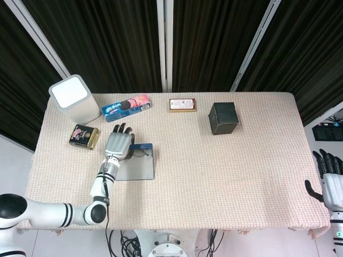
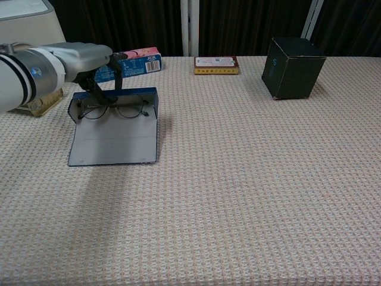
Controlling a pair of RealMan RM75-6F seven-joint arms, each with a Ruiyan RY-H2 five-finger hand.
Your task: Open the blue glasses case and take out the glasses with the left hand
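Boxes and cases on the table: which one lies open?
The blue glasses case, by the left hand; its lid lies flat, showing the glasses. The black box is closed.

Lab-like test booth, black curtains (image 1: 112,37), cloth-covered table (image 1: 225,160)

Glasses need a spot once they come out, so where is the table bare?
Bare cloth runs from the blue glasses case right toward the black box, and along the near edge. It is crowded behind the left hand: cookie box, tin, white container.
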